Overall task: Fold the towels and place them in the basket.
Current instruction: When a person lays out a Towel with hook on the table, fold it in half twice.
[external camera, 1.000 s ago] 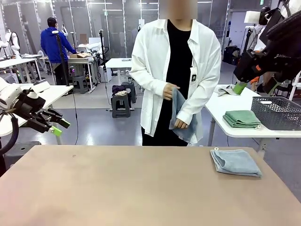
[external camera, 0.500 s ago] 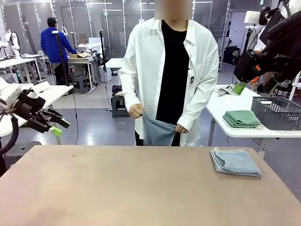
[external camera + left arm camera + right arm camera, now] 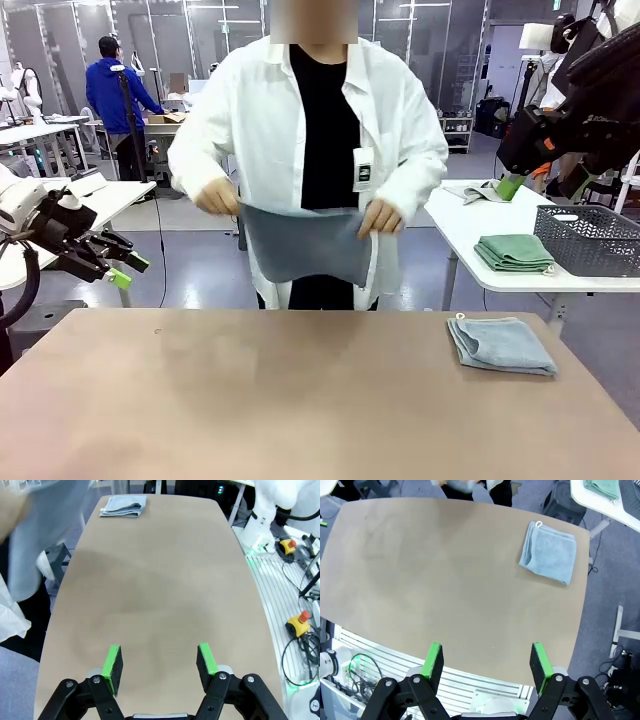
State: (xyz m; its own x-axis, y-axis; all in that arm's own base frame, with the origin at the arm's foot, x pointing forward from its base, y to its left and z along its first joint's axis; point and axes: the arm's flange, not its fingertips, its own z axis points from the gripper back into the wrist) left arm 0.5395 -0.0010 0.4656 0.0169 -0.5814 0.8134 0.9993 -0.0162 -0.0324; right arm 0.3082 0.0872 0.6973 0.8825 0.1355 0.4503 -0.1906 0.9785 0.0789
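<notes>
A person at the far side of the table holds one light blue-grey towel (image 3: 303,243) spread flat between both hands, above the table's far edge. A second towel (image 3: 500,345) lies folded at the table's right, also seen as the folded towel (image 3: 122,506) and the folded towel (image 3: 548,552) from the wrists. The dark grey lattice basket (image 3: 590,238) stands on a white side table at the right. My left gripper (image 3: 128,270) hangs open off the table's left edge; my left gripper (image 3: 160,662) holds nothing. My right gripper (image 3: 540,186) is raised high at the right, and my right gripper (image 3: 486,662) is open and empty.
A folded green cloth (image 3: 513,251) lies beside the basket on the white side table (image 3: 470,225). The brown table (image 3: 300,400) is bare across its middle and left. Other tables and another person stand far back at the left.
The person has shifted left and opened the hanging towel out wide between both hands. Neither arm has moved.
</notes>
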